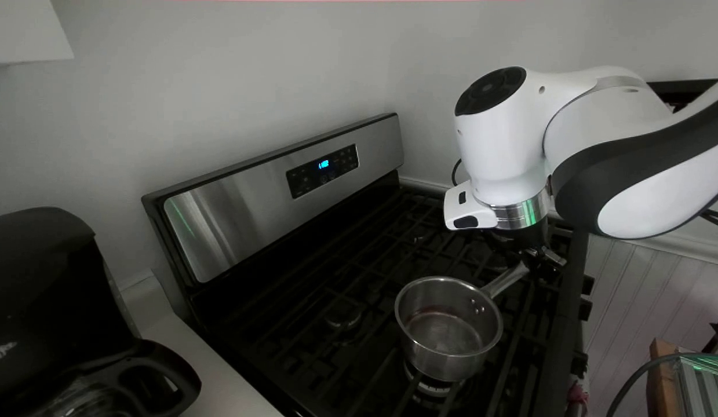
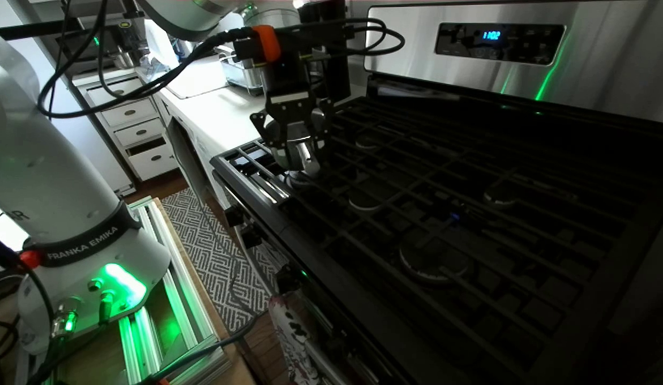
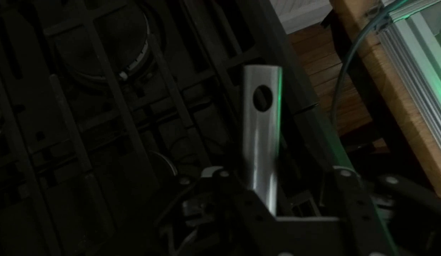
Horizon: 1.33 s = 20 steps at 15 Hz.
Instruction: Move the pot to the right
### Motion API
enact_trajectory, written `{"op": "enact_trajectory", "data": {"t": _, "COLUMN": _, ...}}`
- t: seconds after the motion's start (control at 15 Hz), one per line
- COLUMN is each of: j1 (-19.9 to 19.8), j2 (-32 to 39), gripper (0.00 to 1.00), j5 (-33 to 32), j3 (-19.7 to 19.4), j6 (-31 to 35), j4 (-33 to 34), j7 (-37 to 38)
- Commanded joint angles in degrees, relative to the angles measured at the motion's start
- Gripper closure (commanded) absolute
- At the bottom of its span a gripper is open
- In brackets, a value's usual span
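1. Judging by the task, the step in hand is to let go of the stainless-steel saucepan, which sits on the surface by the front-left burner, as one faces the control panel.
2. The pincer appears to grip nothing: in the wrist view its fingers are spread, with the straight metal handle running between them. Whether the tips reach below the handle cannot be told.
3. Draw away straight. The handle lies nearer the finger on that view's left; brushing it could push it sideways and swing the pan on the grates.
4. Mind the leverage. The hanging hole and the handle's end project past the fingers; a finger catching there could tip the pan.
5. Squeeze firmly. Smooth steel may slip or roll, and the pan's weight will probably pull its far side down.
6. Leave the pan where it stands, back the open gripper off the handle, then rise. Let the base settle flat before drawing away.
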Motion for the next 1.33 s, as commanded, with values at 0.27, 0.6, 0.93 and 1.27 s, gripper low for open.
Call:
{"op": "enact_trajectory", "data": {"t": 0.27, "j1": 0.2, "j2": -3.6, "gripper": 0.0, "j5": 0.8, "j3": -0.1, "j6": -1.9, "j4": -1.1, "j7": -2.1}}
{"op": "enact_trajectory", "data": {"t": 0.6, "j1": 1.5, "j2": -9.1, "gripper": 0.0, "j5": 7.2, "j3": -1.9, "j6": -0.6, "j4": -0.9, "j7": -7.9}}
{"op": "enact_trajectory", "data": {"t": 0.93, "j1": 3.8, "j2": -14.4, "gripper": 0.0, "j5": 18.5, "j3": -4.4, "j6": 1.1, "j4": -0.4, "j7": -17.3}}
{"op": "enact_trajectory", "data": {"t": 1.27, "j1": 5.7, "j2": -17.5, "gripper": 0.0, "j5": 28.2, "j3": -7.2, "j6": 1.9, "j4": 0.0, "j7": -23.4}}
